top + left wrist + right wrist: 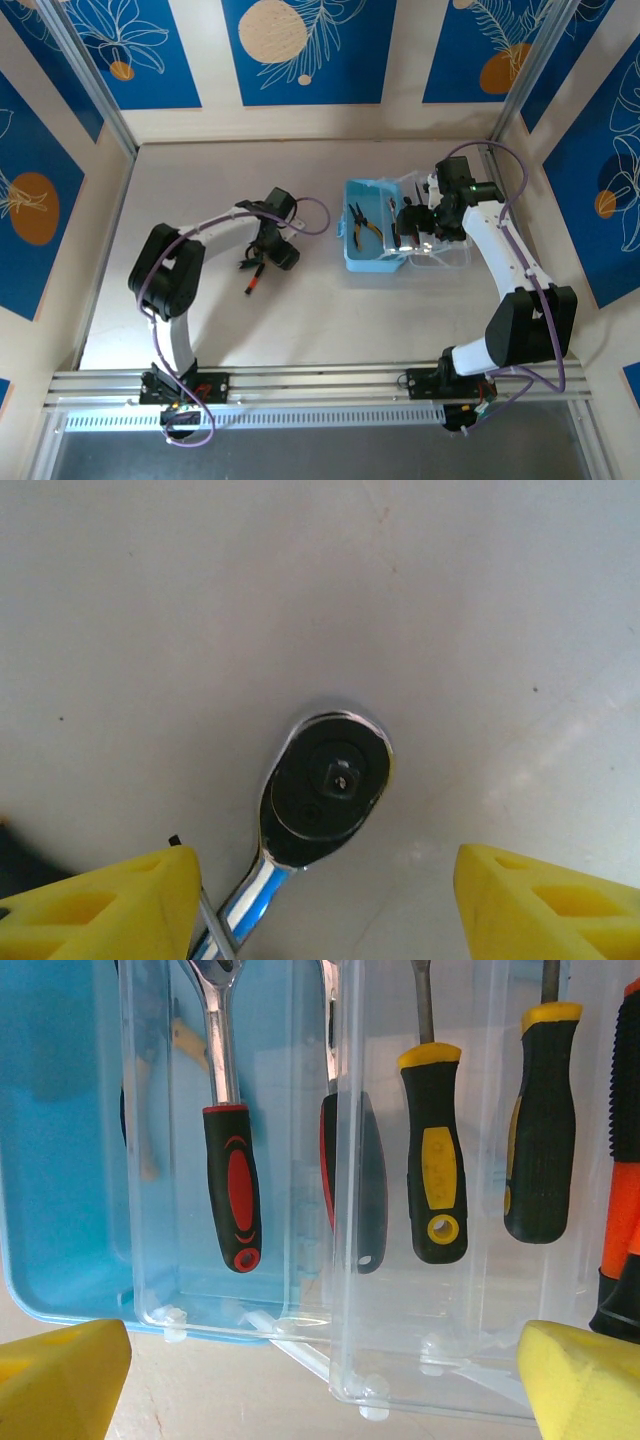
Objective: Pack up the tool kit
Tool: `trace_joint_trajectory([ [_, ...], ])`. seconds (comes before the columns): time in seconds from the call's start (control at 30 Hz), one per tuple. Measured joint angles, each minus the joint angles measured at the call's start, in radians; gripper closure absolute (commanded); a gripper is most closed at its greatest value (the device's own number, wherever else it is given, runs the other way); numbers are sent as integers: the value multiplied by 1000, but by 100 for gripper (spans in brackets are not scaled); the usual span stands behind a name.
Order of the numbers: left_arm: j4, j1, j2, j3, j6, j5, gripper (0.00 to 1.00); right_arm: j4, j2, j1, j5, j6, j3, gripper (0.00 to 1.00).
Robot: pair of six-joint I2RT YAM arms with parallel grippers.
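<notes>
Black-and-white arms (215, 228) wear purple cables (326, 215) and yellow fingers (100, 910)

A: Where's room?
B: The pale table (330, 330) lies bare along its near edge and centre.
A: Obstacles?
B: The light-blue plastic case (372, 263) with clear hinged lid (440, 258), near the right edge.

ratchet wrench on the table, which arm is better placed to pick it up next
Left. The left pincer hangs open right over the ratchet wrench on the table. The right pincer, also open, is across the table at the case, facing its clear lid.
</notes>
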Motion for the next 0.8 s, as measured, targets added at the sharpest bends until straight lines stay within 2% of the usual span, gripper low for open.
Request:
trace_joint_trajectory([
  [0.73,-96,-2,119,129,21,6,46,3,13,6,-12,-1,0,1],
  [0.8,-107,-1,124,139,21,6,51,3,14,6,-15,-1,0,1],
])
